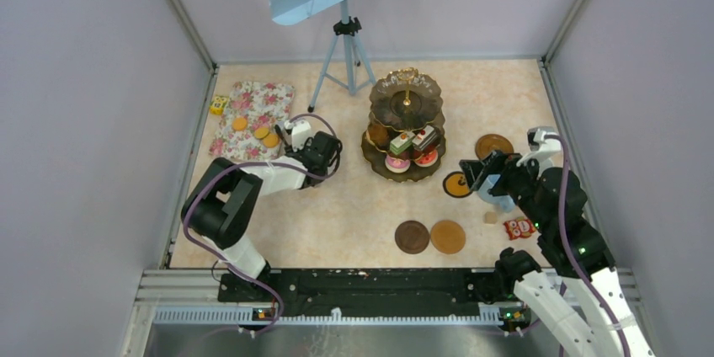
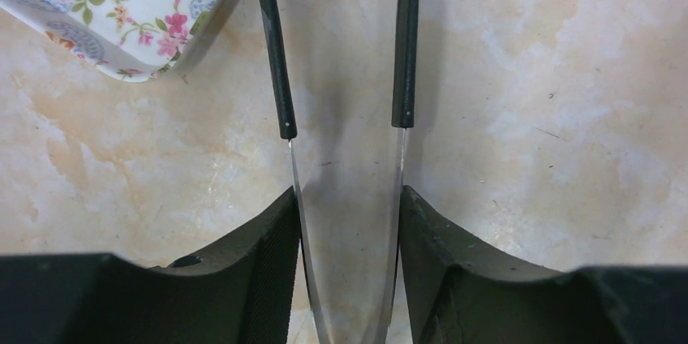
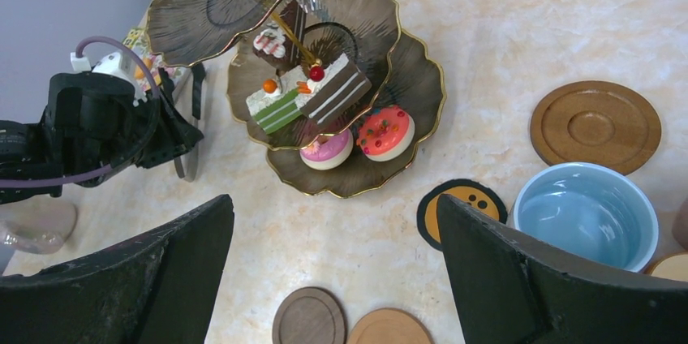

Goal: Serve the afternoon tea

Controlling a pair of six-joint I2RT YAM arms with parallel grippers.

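The dark three-tier gold-rimmed stand [image 1: 406,125] stands mid-table; small cakes [image 3: 308,92] sit on its middle tier and round pink and red ones [image 3: 385,133] on the bottom tier. Orange tarts [image 1: 262,132] lie on the floral mat [image 1: 253,117]. My left gripper [image 2: 347,194] is beside the mat's corner [image 2: 122,27], closing on the black-tipped tongs [image 2: 284,76]. My right gripper [image 3: 333,202] is open and empty, held above the table next to the large light blue mug [image 3: 586,214]. Brown coasters [image 3: 596,125] [image 1: 412,237] [image 1: 447,237] lie around it. The other mugs are not clearly visible.
A black-rimmed orange coaster [image 1: 457,184] lies left of the blue mug. A red packet [image 1: 519,227] and a small tan block [image 1: 490,217] lie near the right arm. A tripod [image 1: 345,45] holding a blue board stands at the back. A yellow block [image 1: 218,104] sits by the left wall.
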